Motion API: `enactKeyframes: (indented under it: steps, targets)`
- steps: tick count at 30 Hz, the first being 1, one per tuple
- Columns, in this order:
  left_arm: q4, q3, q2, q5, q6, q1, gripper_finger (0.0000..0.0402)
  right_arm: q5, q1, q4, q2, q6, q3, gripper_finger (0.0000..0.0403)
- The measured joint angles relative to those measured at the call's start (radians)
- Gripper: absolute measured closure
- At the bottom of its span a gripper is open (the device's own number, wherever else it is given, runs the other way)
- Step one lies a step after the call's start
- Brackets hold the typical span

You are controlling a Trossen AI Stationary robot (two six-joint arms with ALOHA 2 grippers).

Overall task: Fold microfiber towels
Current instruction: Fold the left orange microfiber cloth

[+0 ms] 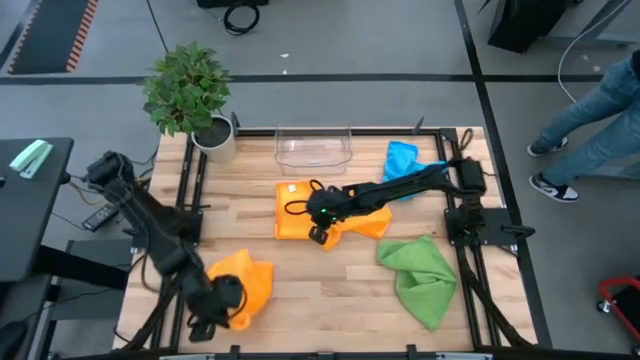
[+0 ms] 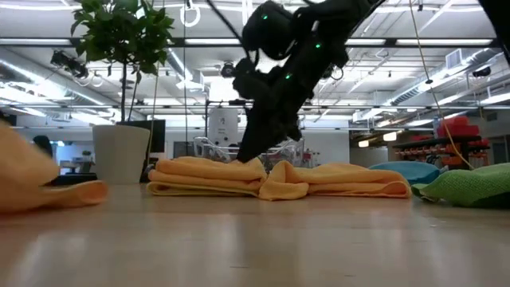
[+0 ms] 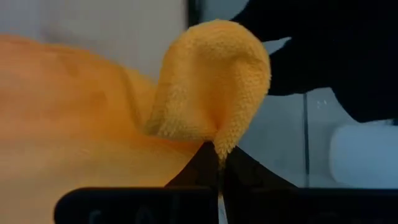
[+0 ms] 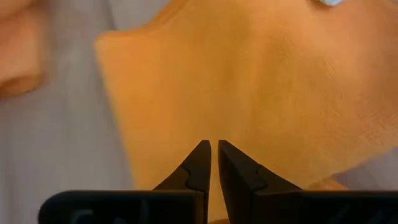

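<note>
Wooden boards make up the table, set in a bright open workshop. Nearest its front edge, at the left corner, the left tool is pinched shut on a fold of a crumpled orange towel; the left wrist view shows a bunched corner of that cloth standing up out of the closed tips. I judge this a grasp just made, the start of a fold: the next move calls for carrying that lifted corner across the cloth without dragging the whole towel along.

Further in, at the middle of the table, the right tool rests low on a second orange towel, its tips nearly together; whether it holds any cloth I cannot tell. A green towel lies rumpled to the right. At the far edge sit a blue towel, a clear bin and a potted plant.

Five towels are visible, three of them orange. The left tool is dark against its own arm from above, and the low view cuts off the near towel at the frame edge.
</note>
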Motion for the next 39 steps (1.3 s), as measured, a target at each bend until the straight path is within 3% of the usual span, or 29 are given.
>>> enactKeyframes:
  steps: [7,27,34,39]
  targets:
    - [0.024,-0.003,0.073,-0.062,-0.150,-0.089,0.0393,0.031,-0.015,-0.006,0.124,0.035,0.085,0.0365]
    - [0.052,-0.002,0.073,-0.069,-0.176,-0.179,0.0386,-0.049,-0.014,-0.083,0.446,-0.057,0.585,0.0365]
    - [0.041,-0.002,0.073,-0.068,-0.101,-0.179,0.0389,0.003,-0.003,-0.287,0.334,-0.089,0.624,0.0365]
    - [0.018,-0.002,0.073,-0.069,-0.059,-0.179,0.0388,0.228,0.017,-0.349,0.250,-0.076,0.602,0.0365]
